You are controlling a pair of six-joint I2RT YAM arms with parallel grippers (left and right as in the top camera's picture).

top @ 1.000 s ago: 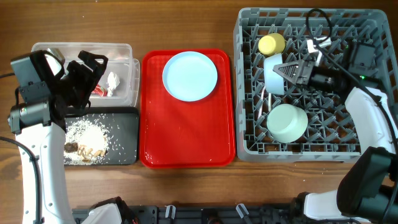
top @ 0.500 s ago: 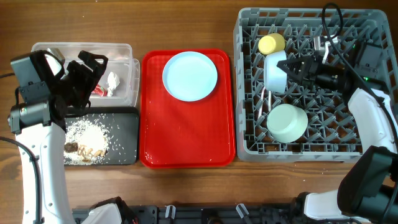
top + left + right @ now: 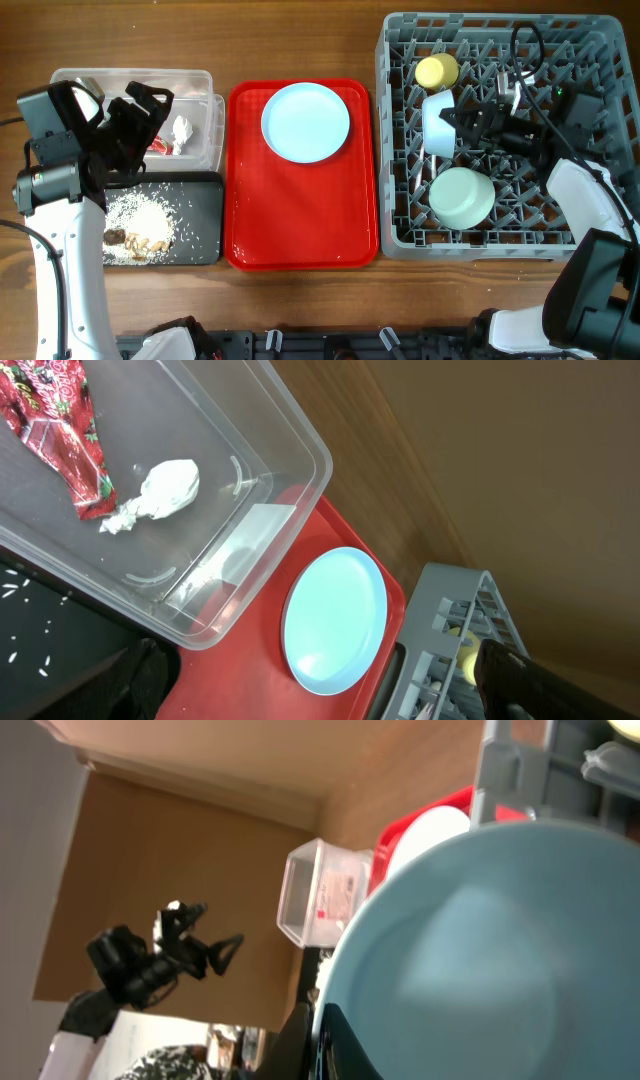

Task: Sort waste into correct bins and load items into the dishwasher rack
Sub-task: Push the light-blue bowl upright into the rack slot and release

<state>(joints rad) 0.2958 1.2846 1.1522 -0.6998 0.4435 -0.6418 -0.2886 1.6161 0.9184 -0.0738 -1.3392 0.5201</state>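
Right arm turned and shifted lower-left over rack (image 3: 598, 40) in last second. Right gripper (image 3: 462, 122) fingers together, clamped on rim of light-blue bowl (image 3: 436, 128); bowl tipped on side between yellow cup (image 3: 436, 70) and green bowl (image 3: 461, 196). Left gripper (image 3: 148, 115) fingers wide apart, empty, above clear tub (image 3: 130, 75) holding wrapper (image 3: 60, 420) and tissue (image 3: 165, 488). Plate (image 3: 305, 121) on red tray (image 3: 300, 215).
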